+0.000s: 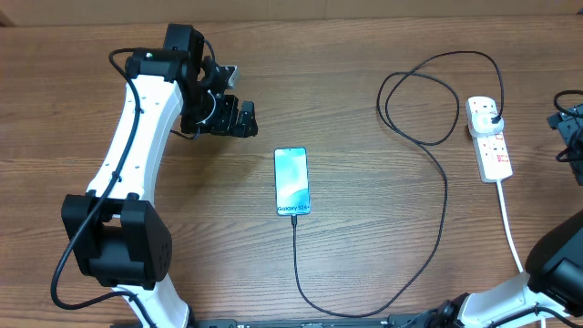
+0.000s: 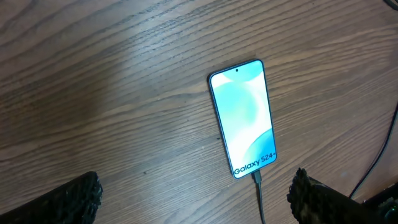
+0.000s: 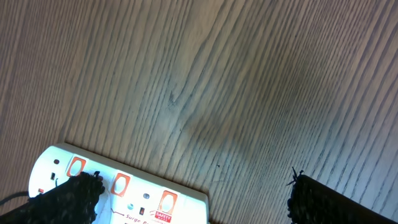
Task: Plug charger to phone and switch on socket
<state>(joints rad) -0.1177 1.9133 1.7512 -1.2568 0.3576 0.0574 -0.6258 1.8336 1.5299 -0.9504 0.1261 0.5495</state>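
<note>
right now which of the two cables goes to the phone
The thin black cable: its tip meets the phone at the edge by the Galaxy text. The thicker white cord only runs off the power strip.

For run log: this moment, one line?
charger: in phone and socket | socket on/off: unclear | left gripper: open, empty | right gripper: open, empty

Soft, even light covers my table (image 1: 364,228); shadows are faint, the phone (image 2: 242,118) screen glows bright, wood grain looks sharp.
</note>
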